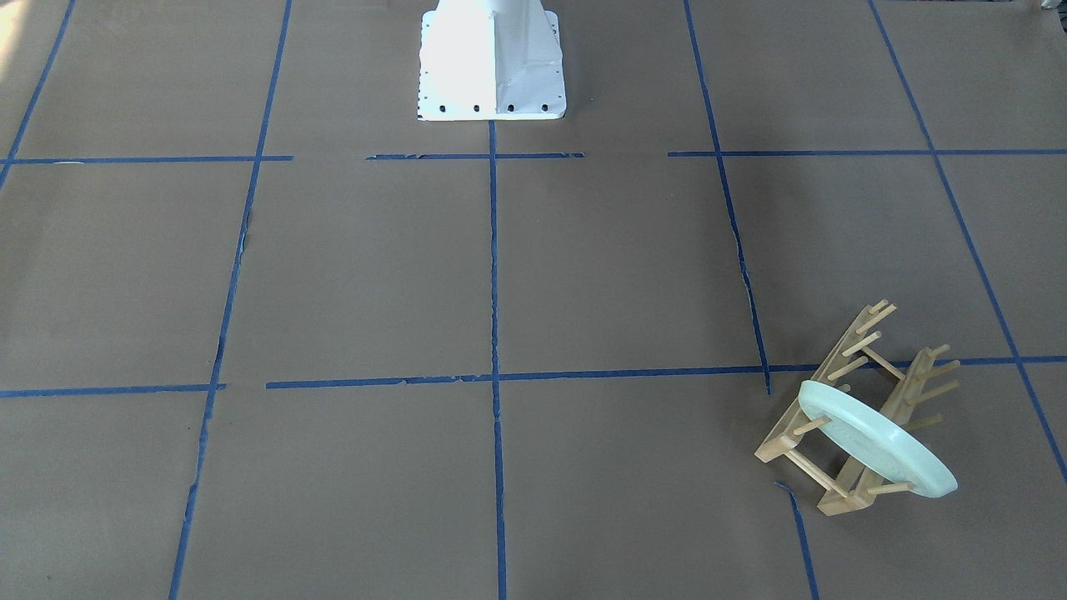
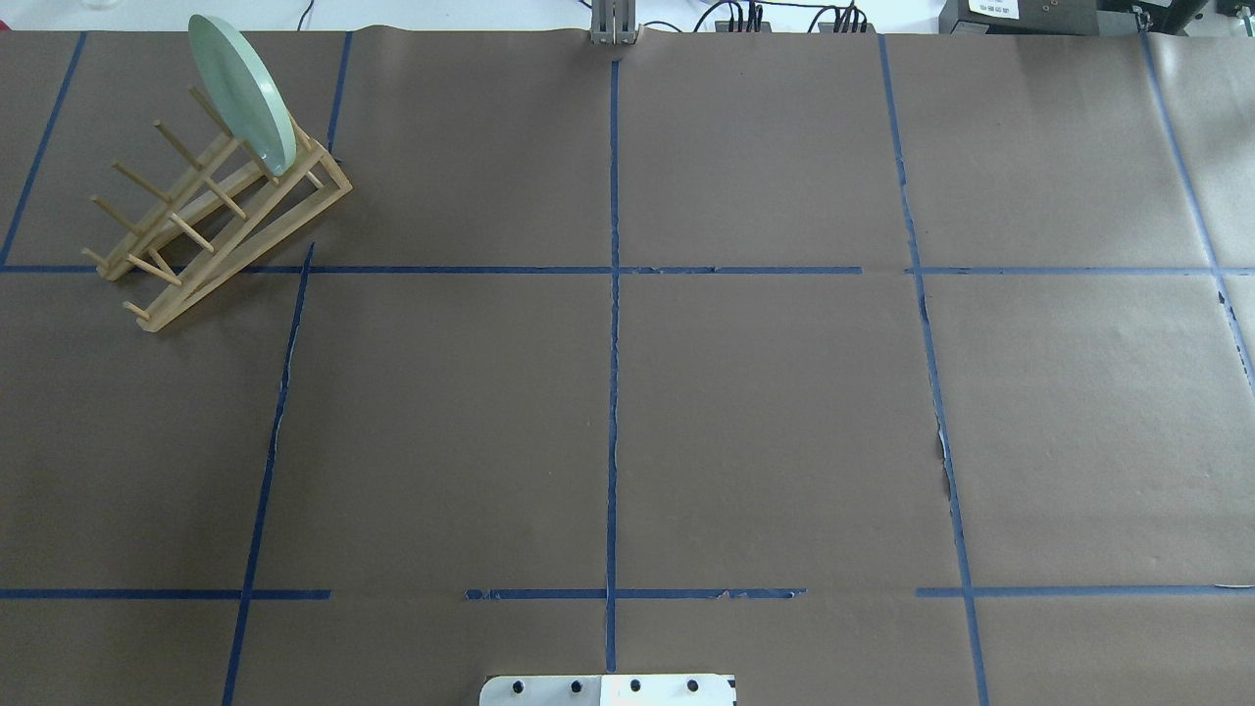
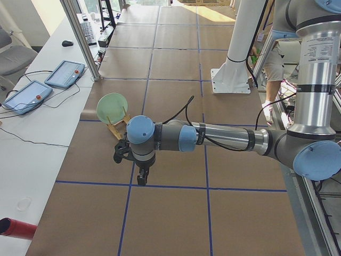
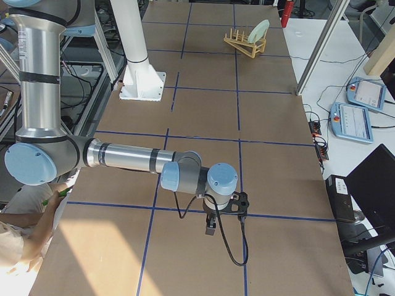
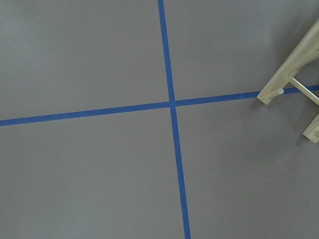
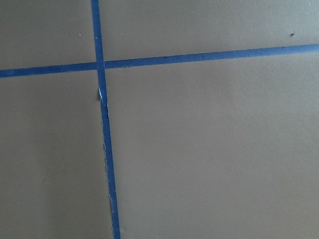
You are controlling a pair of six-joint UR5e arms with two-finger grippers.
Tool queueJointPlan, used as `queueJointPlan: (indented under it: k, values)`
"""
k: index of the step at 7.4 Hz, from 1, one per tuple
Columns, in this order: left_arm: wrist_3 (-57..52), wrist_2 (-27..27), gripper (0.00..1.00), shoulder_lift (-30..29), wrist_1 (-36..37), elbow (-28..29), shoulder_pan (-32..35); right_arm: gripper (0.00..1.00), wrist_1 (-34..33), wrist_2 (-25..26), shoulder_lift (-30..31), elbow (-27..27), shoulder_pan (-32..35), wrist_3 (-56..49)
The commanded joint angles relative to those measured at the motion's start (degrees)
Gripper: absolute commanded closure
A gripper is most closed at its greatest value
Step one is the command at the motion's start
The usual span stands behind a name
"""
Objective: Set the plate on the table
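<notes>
Scanning from the left of the overhead view, I find the plate (image 2: 242,93) in the far-left square of the tabletop (image 2: 765,422). It stands on edge, leaning in the end slot of the wooden rack (image 2: 221,221), the end farthest from the robot. The rack runs diagonally, and the plate's broad face sits crosswise to it, so its rim points up.

The middle and right squares show only brown paper and blue tape lines (image 2: 614,294). Neither arm enters that view.

From the side camera, the left end effector (image 3: 141,179) hangs above the tabletop, pointing down, and the plate lies beyond it, out toward the operators' edge. Its wrist camera catches just the near feet of the rack at the frame's right edge, so I judge the rack close by but not yet underneath.

The right end effector (image 4: 211,227) hangs at the opposite end of the tabletop, well apart from the plate. The left arm is clearly the nearer one for the pick.

I cannot tell from these side views whether either end effector's fingers are apart or together. The plate has not yet been lifted.
</notes>
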State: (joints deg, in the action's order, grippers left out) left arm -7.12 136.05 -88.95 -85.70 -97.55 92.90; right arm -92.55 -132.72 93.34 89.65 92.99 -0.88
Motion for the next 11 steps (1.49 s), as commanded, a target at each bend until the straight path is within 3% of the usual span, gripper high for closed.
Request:
queueJointPlan:
  k: [1, 3, 5, 6, 7, 8, 9, 11]
  values:
    - [-0.1, -0.1, 0.0, 0.0, 0.0, -0.4, 0.0, 0.0, 0.0, 0.0, 0.0, 0.0, 0.0, 0.0]
    - [-0.1, -0.6, 0.0, -0.8, 0.0, -0.4, 0.0, 0.0, 0.0, 0.0, 0.0, 0.0, 0.0, 0.0]
    - [0.4, -0.4, 0.0, -7.8, -1.0, 0.6, -0.9, 0.0, 0.0, 0.0, 0.0, 0.0, 0.0, 0.0]
    - [0.4, -0.5, 0.0, -11.2, -7.4, 2.7, -1.1, 0.0, 0.0, 0.0, 0.0, 0.0, 0.0, 0.0]
    - [1.0, -0.4, 0.0, -14.2, -17.6, 8.9, -1.1, 0.0, 0.0, 0.0, 0.0, 0.0, 0.0, 0.0]
    - [9.0, 0.4, 0.0, -15.5, -21.2, 12.5, -1.3, 0.0, 0.0, 0.0, 0.0, 0.0, 0.0, 0.0]
    - [23.5, 3.1, 0.0, -16.8, -26.7, 12.6, -1.8, 0.0, 0.0, 0.0, 0.0, 0.0, 0.0, 0.0]
    - [46.5, 6.7, 0.0, -17.6, -43.1, 14.7, -7.2, 0.0, 0.0, 0.0, 0.0, 0.0, 0.0, 0.0]
